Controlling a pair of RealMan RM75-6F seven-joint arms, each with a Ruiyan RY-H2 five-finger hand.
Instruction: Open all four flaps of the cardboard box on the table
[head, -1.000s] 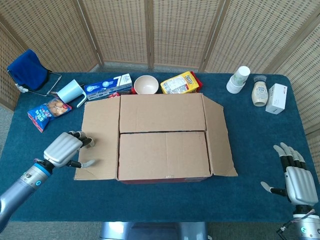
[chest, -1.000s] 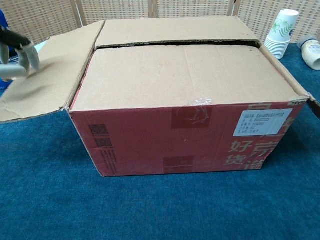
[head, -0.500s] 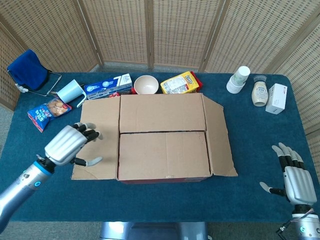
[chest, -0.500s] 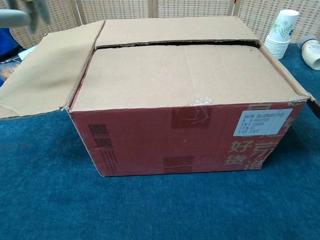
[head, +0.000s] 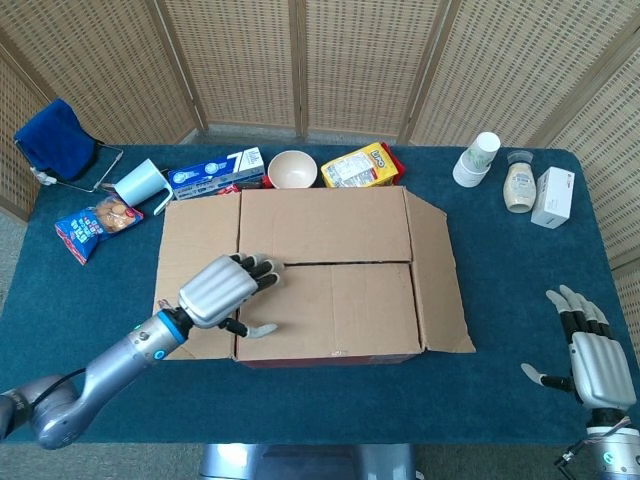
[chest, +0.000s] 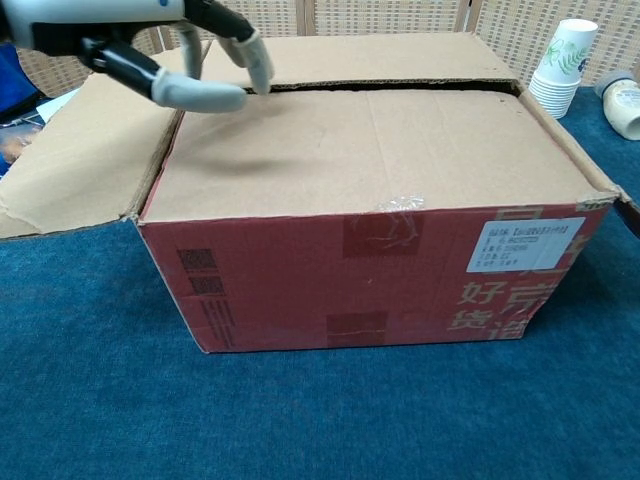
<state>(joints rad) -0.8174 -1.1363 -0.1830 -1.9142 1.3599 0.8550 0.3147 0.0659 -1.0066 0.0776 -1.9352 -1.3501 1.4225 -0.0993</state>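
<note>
The cardboard box (head: 330, 310) (chest: 370, 270) stands mid-table, red-sided with a brown top. Its left flap (head: 195, 260) (chest: 80, 150) and right flap (head: 440, 280) are folded outward. The near flap (head: 335, 305) (chest: 360, 150) and far flap (head: 325, 225) (chest: 350, 60) still lie flat over the top, meeting at a seam. My left hand (head: 225, 290) (chest: 150, 45) hovers open over the box's left edge, fingertips (chest: 250, 70) near the seam. My right hand (head: 590, 360) hovers open at the table's right front, far from the box.
Behind the box stand a white bowl (head: 292, 168), a yellow snack box (head: 360, 165) and a blue carton (head: 215, 172). A mug (head: 140, 183), snack bag (head: 95, 225) and blue cloth (head: 55, 140) lie far left. Paper cups (head: 477, 158) (chest: 560, 70), a jar (head: 518, 187) and a white box (head: 552, 197) are far right.
My left hand rose off the left flap and swung right, now over the box's top by the seam. The box and right hand stayed put.
</note>
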